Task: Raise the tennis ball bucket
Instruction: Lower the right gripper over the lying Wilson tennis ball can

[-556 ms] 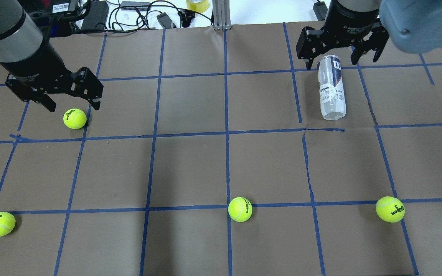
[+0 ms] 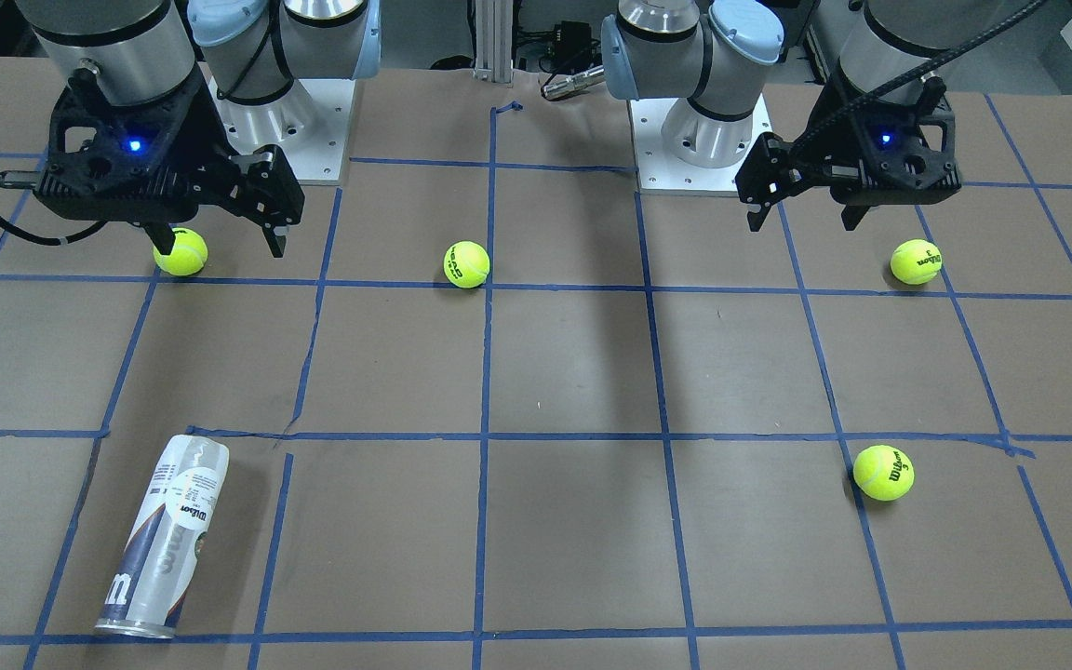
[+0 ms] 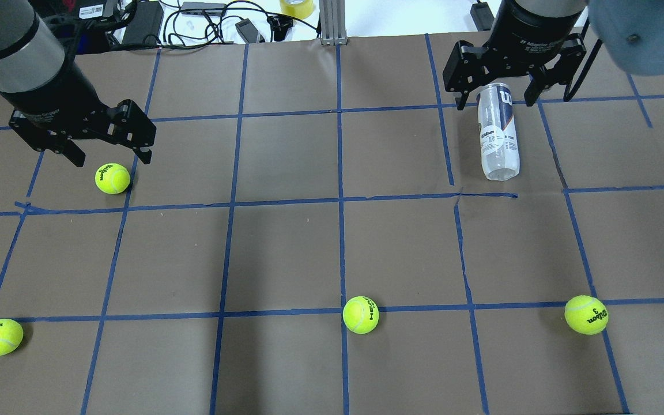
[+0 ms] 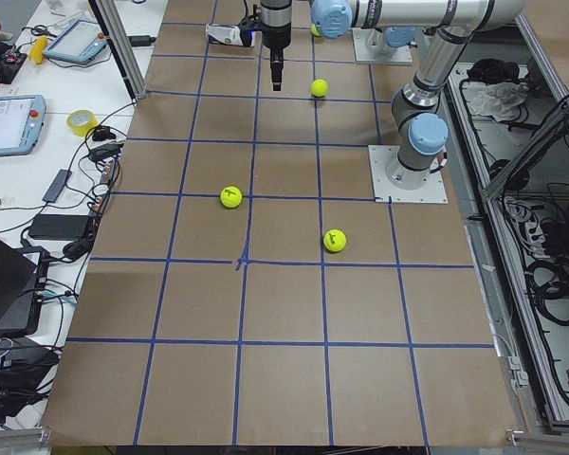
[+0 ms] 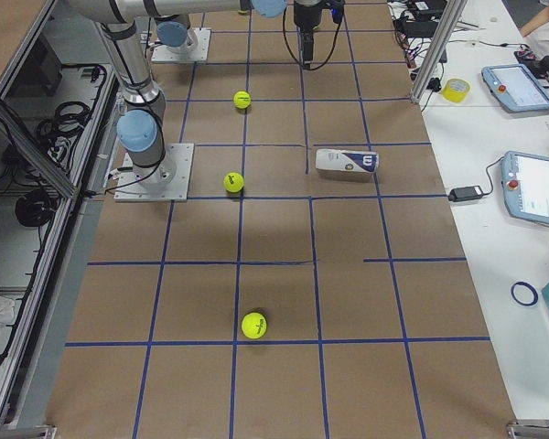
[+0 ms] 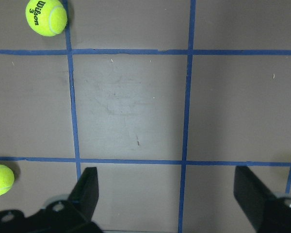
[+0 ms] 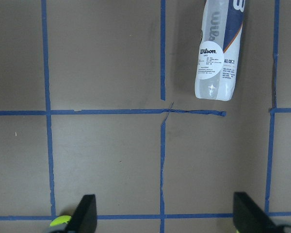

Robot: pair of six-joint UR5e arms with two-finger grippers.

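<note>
1. Position, front-facing view: the tennis ball bucket (image 2: 168, 535) lies on its side on the table (image 2: 573, 372), in the robot's right half, far from the bases, metal rim (image 2: 134, 629) outward. The right gripper (image 2: 218, 237) hangs high, spread wide and empty, well apart from the bucket. The left gripper (image 2: 803, 221) is likewise wide and empty.
2. Overhead view: the right gripper's open fingers (image 3: 463, 99) appear either side of the rim end. We read this as a height effect, not contact.
3. Left side view: little of the bucket shows at the far end. We judge no claw here.
4. Right side view: the bucket (image 5: 348, 163) lies flat, well apart from the tennis balls (image 5: 233, 181).
5. Left wrist view: both fingers (image 6: 85, 191) sit at the bottom corners with nothing between them.
6. Right wrist view: the bucket (image 7: 218, 53) sits top right, ahead of the wide fingers (image 7: 85, 213). We judge the step as approach. We centre the label (image 7: 208, 51) between the fingers, keep the jaw line across the tube, descend, and close gently at mid-length, since a round tube may roll.
</note>
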